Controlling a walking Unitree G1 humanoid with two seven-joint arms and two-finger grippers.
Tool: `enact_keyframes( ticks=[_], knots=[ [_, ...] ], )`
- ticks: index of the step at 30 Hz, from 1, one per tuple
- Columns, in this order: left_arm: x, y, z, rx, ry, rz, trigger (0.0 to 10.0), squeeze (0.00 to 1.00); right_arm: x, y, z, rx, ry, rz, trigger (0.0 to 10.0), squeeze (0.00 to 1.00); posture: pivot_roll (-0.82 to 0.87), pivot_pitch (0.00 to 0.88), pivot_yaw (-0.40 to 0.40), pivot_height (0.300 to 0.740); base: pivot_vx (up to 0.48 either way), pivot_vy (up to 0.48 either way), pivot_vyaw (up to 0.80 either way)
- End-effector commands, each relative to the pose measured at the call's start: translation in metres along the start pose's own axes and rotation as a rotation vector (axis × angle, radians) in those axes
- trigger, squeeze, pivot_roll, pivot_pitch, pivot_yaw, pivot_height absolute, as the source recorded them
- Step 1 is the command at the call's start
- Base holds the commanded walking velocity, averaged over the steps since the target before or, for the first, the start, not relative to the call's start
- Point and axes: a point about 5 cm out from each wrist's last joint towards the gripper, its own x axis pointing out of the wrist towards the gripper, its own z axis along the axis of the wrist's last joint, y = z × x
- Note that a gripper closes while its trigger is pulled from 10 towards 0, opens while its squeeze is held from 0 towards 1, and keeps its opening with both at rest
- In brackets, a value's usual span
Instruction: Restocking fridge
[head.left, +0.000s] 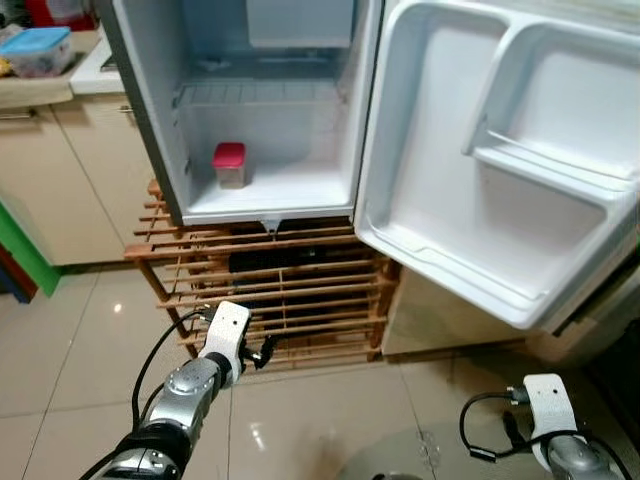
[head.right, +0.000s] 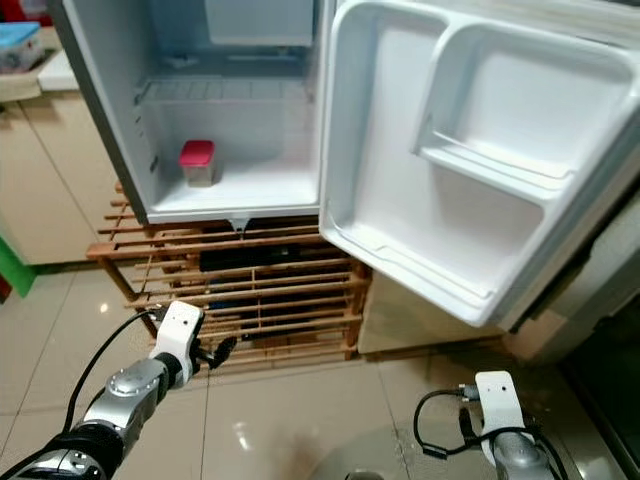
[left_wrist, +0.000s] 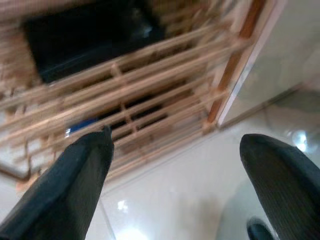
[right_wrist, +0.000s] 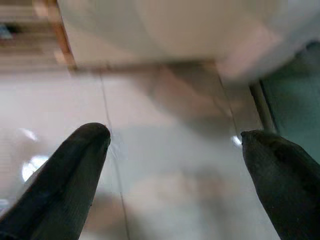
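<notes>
White fridge (head.left: 270, 110) stood with its door (head.left: 500, 170) swung wide, ready for loading, a red-lidded container (head.left: 229, 165) alone on the bottom shelf. Both my left gripper (left_wrist: 175, 165) and right gripper (right_wrist: 175, 155) hung low, fingers spread, holding nothing.

The fridge (head.left: 270, 150) is white inside, as is its door (head.left: 500, 170). A container (head.left: 229, 165) with a red lid sits within. The slatted rack (head.left: 270, 290) below is orange-brown wood. The floor tiles (head.left: 60, 340) are glossy beige. At upper left, a box (head.left: 38, 50) has a blue lid.
</notes>
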Motion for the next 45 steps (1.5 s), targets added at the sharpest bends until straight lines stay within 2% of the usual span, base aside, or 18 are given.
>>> enact_keyframes(
  ticks=[1, 3, 5, 9, 11, 15, 19, 21, 22, 24, 28, 34, 36, 38, 39, 41, 42, 45],
  knots=[
    [0.002, -0.006, 0.009, 0.006, -0.054, -0.023, 10.0, 0.00, 0.000, -0.005, 0.010, 0.022, -0.078, 0.010, 10.0, 0.00, -0.15, 0.004, 0.032, 0.740, 0.000, -0.424, 0.00],
    [-0.002, -0.009, 0.013, -0.001, -0.125, -0.046, 10.0, 0.00, -0.001, 0.000, 0.016, 0.035, -0.146, 0.081, 10.0, 0.00, -0.15, 0.005, 0.032, 0.740, 0.262, -0.397, 0.00],
    [-0.003, -0.014, 0.016, -0.015, -0.170, -0.077, 10.0, 0.00, -0.001, 0.004, 0.019, -0.014, -0.153, 0.145, 10.0, 0.00, -0.15, 0.003, 0.029, 0.740, 0.298, -0.371, 0.00],
    [-0.003, -0.018, 0.012, -0.029, -0.152, -0.091, 10.0, 0.00, 0.001, 0.006, 0.016, -0.086, -0.091, 0.211, 10.0, 0.00, -0.14, 0.000, 0.024, 0.740, 0.000, 0.000, 0.00],
    [-0.003, -0.018, 0.002, -0.031, -0.101, -0.059, 10.0, 0.00, 0.002, 0.005, 0.010, -0.163, 0.000, 0.229, 10.0, 0.00, -0.13, 0.000, 0.019, 0.740, 0.000, 0.000, 0.00],
    [-0.003, -0.012, -0.007, -0.051, -0.047, -0.023, 10.0, 0.00, 0.002, 0.001, 0.002, -0.182, 0.098, 0.212, 10.0, 0.00, -0.14, 0.000, 0.020, 0.740, 0.000, 0.000, 0.00],
    [-0.004, -0.003, -0.011, -0.050, -0.013, 0.004, 10.0, 0.00, 0.001, -0.009, -0.006, -0.152, 0.197, 0.078, 10.0, 0.00, -0.14, 0.004, 0.025, 0.740, 0.000, 0.000, 0.00],
    [-0.003, -0.002, -0.007, 0.001, -0.027, -0.013, 10.0, 0.00, 0.001, -0.016, -0.011, -0.134, 0.256, -0.052, 10.0, 0.00, -0.15, 0.008, 0.030, 0.740, 0.000, 0.000, 0.00],
    [-0.002, -0.004, -0.008, 0.079, 0.009, -0.042, 10.0, 0.00, 0.000, -0.019, -0.013, -0.123, 0.297, -0.120, 10.0, 0.00, -0.15, 0.008, 0.032, 0.740, 0.000, 0.000, 0.00],
    [-0.002, -0.004, -0.010, 0.110, 0.033, -0.053, 10.0, 0.00, 0.000, -0.019, -0.014, -0.117, 0.310, -0.135, 10.0, 0.00, -0.15, 0.008, 0.032, 0.740, 0.000, 0.000, 0.00],
    [-0.003, -0.005, -0.028, 0.139, 0.218, -0.090, 10.0, 0.00, -0.002, -0.023, -0.015, -0.121, 0.369, -0.242, 10.0, 0.00, -0.16, 0.012, 0.038, 0.740, 0.000, 0.000, 0.00],
    [-0.004, -0.005, -0.035, 0.152, 0.286, -0.106, 10.0, 0.00, -0.005, -0.028, -0.011, -0.121, 0.295, -0.515, 10.0, 0.00, -0.16, 0.017, 0.041, 0.740, 0.000, 0.000, 0.00],
    [-0.004, -0.006, -0.036, 0.149, 0.291, -0.108, 10.0, 0.00, -0.005, -0.028, -0.010, -0.129, 0.282, -0.542, 10.0, 0.00, -0.16, 0.017, 0.041, 0.740, 0.000, 0.000, 0.00],
    [-0.007, -0.009, -0.043, 0.128, 0.324, -0.120, 10.0, 0.00, -0.008, -0.029, -0.006, -0.133, 0.188, -0.648, 10.0, 0.00, -0.16, 0.017, 0.041, 0.740, 0.000, 0.000, 0.00],
    [-0.008, -0.011, -0.048, 0.120, 0.344, -0.124, 10.0, 0.00, -0.014, -0.070, 0.003, -0.126, 0.157, -0.693, 10.0, 0.00, -0.16, 0.017, 0.041, 0.740, 0.000, 0.000, 0.00],
    [-0.013, -0.011, -0.058, 0.123, 0.409, -0.132, 10.0, 0.00, -0.028, -0.126, 0.027, -0.117, 0.087, -0.752, 10.0, 0.00, -0.16, 0.020, 0.041, 0.740, 0.000, 0.000, 0.00],
    [-0.017, -0.011, -0.064, 0.131, 0.445, -0.134, 10.0, 0.00, -0.033, -0.141, 0.038, -0.114, 0.050, -0.769, 10.0, 0.00, -0.16, 0.020, 0.041, 0.740, 0.000, 0.000, 0.00],
    [-0.024, -0.009, -0.077, 0.180, 0.507, -0.126, 10.0, 0.00, -0.031, -0.145, 0.065, -0.082, -0.070, -0.791, 10.0, 0.00, -0.16, 0.024, 0.039, 0.740, 0.000, 0.000, 0.00]
  ],
)
